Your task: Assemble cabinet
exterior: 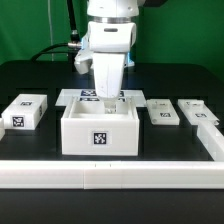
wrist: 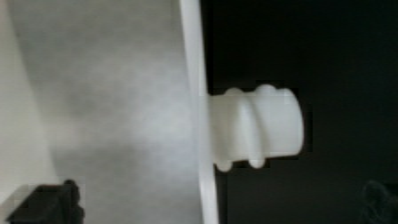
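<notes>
The tool point(exterior: 105, 92) stands wide open with nothing clamped, over the rear wall of the one large white square plastic cabinet point(exterior: 100, 135) in the middle of the black tabletop point(exterior: 40, 145) (the wrist view shows one white ribbed knob point(wrist: 260, 125) just beside a white wall). Three small white tagged blocks point(exterior: 25, 112) lie around it: one on the exterior view's left, two on its right. The arm hangs vertically.

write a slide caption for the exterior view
open two-finger gripper low over the large white square plastic cabinet on the black table

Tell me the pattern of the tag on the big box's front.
Black and white squares; the tag on the cabinet shows best in the exterior view.
</notes>
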You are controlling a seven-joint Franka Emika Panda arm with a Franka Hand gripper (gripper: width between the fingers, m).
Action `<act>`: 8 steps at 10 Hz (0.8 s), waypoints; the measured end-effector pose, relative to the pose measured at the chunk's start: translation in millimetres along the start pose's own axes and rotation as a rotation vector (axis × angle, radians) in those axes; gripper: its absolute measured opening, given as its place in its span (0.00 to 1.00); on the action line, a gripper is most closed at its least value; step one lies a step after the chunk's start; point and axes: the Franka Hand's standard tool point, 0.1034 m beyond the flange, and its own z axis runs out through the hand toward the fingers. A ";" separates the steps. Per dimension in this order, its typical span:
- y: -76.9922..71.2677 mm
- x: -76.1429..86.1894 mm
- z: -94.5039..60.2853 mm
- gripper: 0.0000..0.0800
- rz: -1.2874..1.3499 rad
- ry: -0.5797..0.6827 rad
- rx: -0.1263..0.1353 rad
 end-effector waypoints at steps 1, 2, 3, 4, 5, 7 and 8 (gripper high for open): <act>-0.3 2.8 0.7 1.00 -0.003 0.001 0.001; -0.7 3.3 1.1 1.00 -0.004 0.001 0.002; -0.7 3.3 1.2 0.88 -0.004 0.001 0.003; -0.9 2.8 1.3 0.64 -0.003 0.001 0.003; -0.9 2.7 1.3 0.47 -0.003 0.001 0.003; -1.0 2.5 1.4 0.30 -0.002 0.001 0.003; -0.9 2.6 1.3 0.09 -0.002 0.001 0.003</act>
